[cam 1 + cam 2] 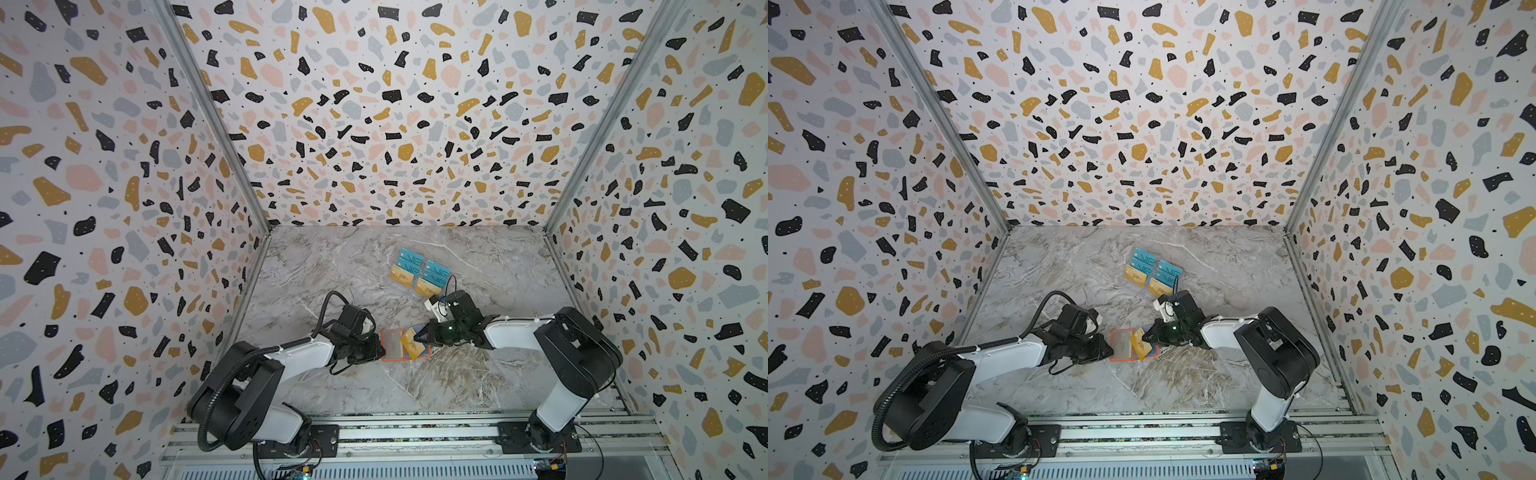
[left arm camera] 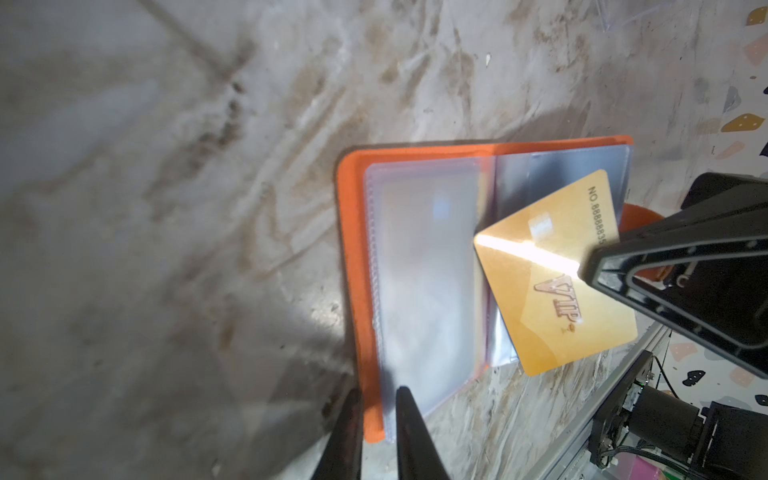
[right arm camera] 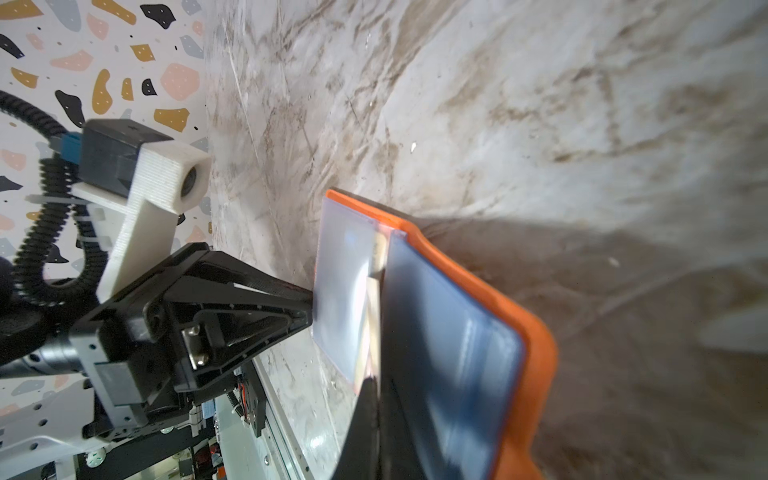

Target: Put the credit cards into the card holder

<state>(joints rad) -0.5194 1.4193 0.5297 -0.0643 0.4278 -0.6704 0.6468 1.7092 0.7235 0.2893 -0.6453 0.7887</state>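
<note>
Marble counter [image 1: 478,374] holds the open orange card holder [image 2: 353,249], its edge pinched by the left end effector [image 2: 376,409]. Right end effector [image 2: 590,266] squeezes a gold credit card [image 2: 540,299], crooked over a clear pocket [image 2: 557,174]; it might miss.

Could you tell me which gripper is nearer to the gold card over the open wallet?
Right. The right gripper pinches the gold card; the left gripper grips the orange wallet's opposite edge.
</note>
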